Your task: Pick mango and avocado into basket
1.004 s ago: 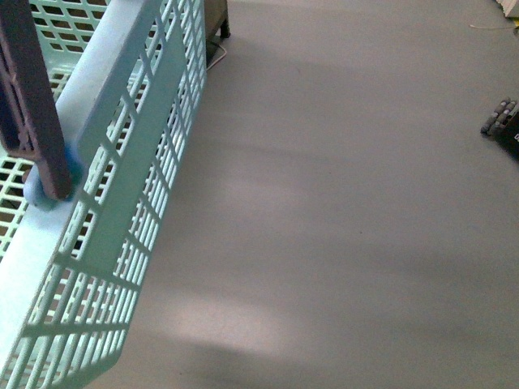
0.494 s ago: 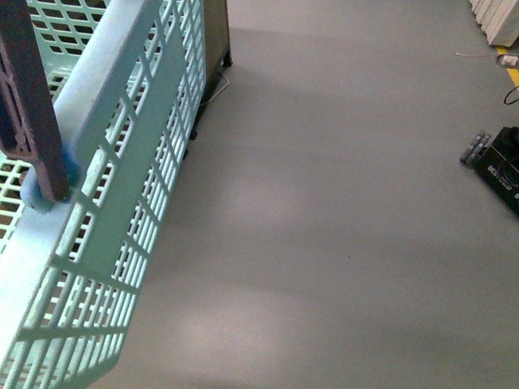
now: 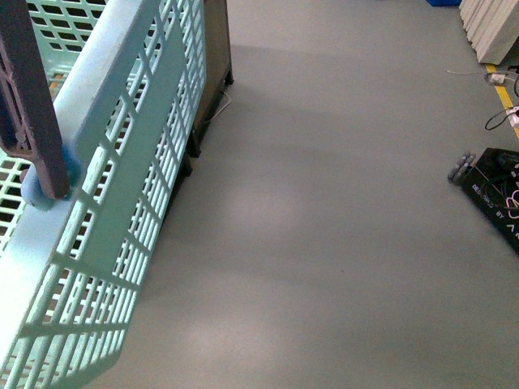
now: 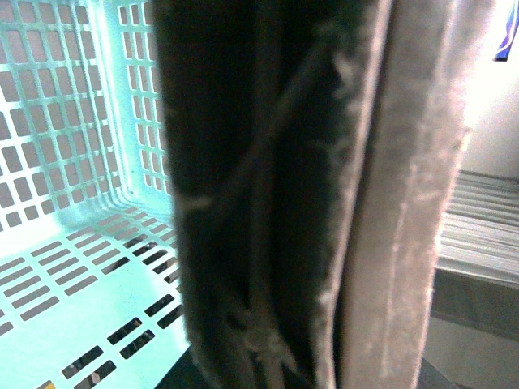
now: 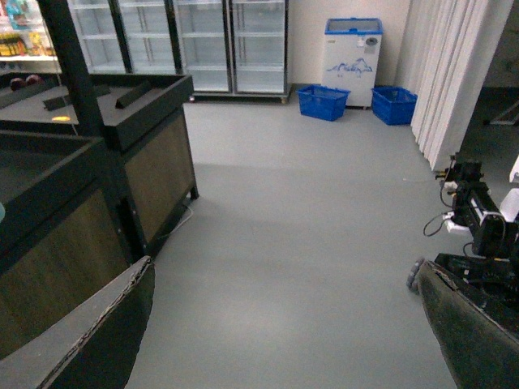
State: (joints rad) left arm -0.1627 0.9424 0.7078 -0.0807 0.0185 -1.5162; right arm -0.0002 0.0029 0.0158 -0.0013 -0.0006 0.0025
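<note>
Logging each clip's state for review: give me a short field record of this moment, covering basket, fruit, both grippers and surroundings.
basket: teal, at front view's left; visible inside holds no fruit
mango, avocado: not in view
right gripper: open, nothing between its fingers
left finger: blocks its wrist view; open or shut unclear
surroundings: grey floor, glass-door fridges, blue baskets

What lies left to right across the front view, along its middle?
Light teal slotted plastic basket → dark brown wooden stand behind its far edge → bare grey floor → black wheeled device with cables at the right edge.
</note>
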